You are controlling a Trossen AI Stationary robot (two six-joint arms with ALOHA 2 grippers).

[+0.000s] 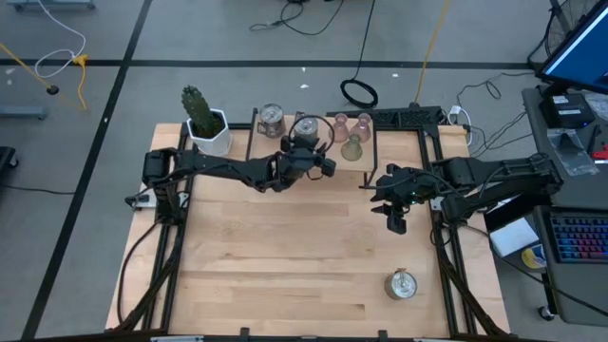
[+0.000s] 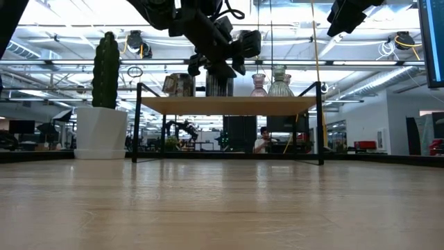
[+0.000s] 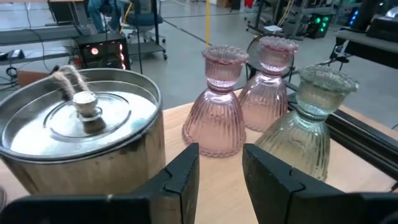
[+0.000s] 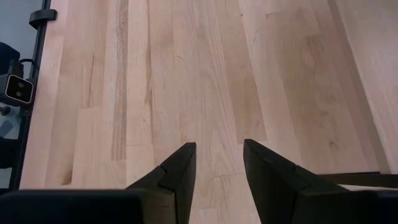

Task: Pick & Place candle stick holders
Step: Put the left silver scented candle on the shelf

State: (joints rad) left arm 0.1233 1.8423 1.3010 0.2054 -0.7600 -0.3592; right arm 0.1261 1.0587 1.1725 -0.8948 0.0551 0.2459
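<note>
Hovering empty, the left end effector point(image 3: 221, 168) gapes slightly beside a silver holder point(image 3: 81, 140).

Two ribbed pink holders point(image 3: 216, 106), one olive holder point(image 3: 308, 121).

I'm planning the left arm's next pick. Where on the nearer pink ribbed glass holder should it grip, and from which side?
Probably the narrow waist of the nearer pink ribbed glass candle stick holder, between flared rim and bell base. It stands upright, so come in level, straight ahead of the open left gripper, with the shiny silver metal holder beside the path. The other pink holder and green glass holder crowd its far side.
</note>
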